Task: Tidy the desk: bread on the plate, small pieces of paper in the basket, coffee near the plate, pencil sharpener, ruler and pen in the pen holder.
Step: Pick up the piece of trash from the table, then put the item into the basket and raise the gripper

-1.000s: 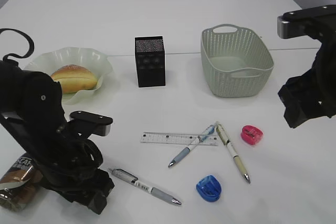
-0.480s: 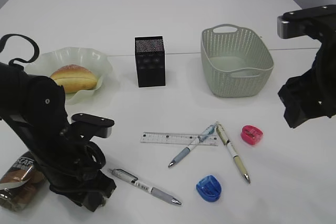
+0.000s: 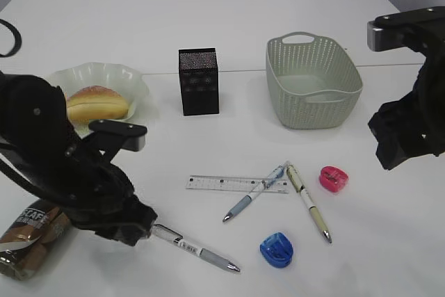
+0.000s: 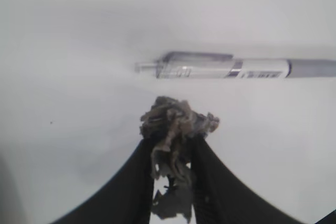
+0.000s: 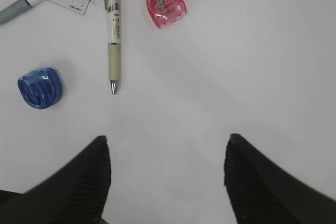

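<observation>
The big white table (image 3: 229, 26) holds the green basket (image 3: 313, 92), the plate (image 3: 132, 81) with the bread (image 3: 97, 104) on it, and the black pen holder (image 3: 199, 81). The left gripper (image 4: 173, 153) pinches a crumpled bit of paper (image 4: 176, 121) just beside a grey pen (image 4: 231, 68). The right gripper (image 5: 167, 166) hangs wide apart with nothing in it, near the pink sharpener (image 5: 166, 4) and blue sharpener (image 5: 40, 87).

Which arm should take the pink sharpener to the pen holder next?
Right. Its pincer is open and empty, with the pink sharpener just ahead on bare table. The left pincer is shut on a crumpled paper scrap, over by the grey pen.
</observation>
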Available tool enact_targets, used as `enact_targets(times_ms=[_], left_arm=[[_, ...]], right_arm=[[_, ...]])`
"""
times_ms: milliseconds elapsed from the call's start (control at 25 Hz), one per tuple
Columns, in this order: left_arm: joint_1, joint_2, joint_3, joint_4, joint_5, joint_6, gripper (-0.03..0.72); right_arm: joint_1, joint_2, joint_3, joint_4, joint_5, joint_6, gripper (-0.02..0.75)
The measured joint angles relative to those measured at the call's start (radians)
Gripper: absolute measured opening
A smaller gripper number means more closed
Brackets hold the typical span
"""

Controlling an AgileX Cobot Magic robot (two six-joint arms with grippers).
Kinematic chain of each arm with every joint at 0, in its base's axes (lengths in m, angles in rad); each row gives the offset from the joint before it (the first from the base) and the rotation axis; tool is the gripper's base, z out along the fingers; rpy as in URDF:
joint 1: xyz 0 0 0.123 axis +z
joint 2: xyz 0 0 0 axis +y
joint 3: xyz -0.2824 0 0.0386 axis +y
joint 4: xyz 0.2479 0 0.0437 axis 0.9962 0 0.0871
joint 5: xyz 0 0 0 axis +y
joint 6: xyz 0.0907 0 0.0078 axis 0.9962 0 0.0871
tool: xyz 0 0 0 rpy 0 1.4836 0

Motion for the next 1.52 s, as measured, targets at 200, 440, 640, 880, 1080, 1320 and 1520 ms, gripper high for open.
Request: enact_targets(times_ms=[200,440,640,880,1080,1320,1520], left_arm=[[0.000,-0.058,-0.099,-0.002,-0.024,0.000,0.174],[0.000,-0.029,-0.359,-0.011,-0.072,0.000,0.174],[0.000,0.073,-0.624,-0.036,-0.063,0.000,0.174],[0.000,0.239,-0.861,-0.117,-0.029,0.000,0.174],[-0.006,0.353,-0.981,-0.181,-0.030,0.002,0.174],[-0.051,0.444,-1.086,-0.197,-0.110,0.008,0.174],[-0.088,0.526,-1.144,-0.203,-0.190,0.008,0.174]], right_arm=[[0.000,0.000,0.000,0.000,-0.006,0.000,0.498],[0.000,0.000,0.000,-0.011,-0.009,0.000,0.498],[0.000,0.000,0.000,-0.016,-0.009,-0.004,0.497],[0.000,0.000,0.000,-0.038,-0.011,-0.004,0.497],[0.000,0.000,0.000,-0.045,-0.031,-0.004,0.497],[0.000,0.000,0.000,-0.049,-0.047,-0.006,0.497],[0.000,-0.001,0.000,-0.092,-0.073,0.043,0.497]])
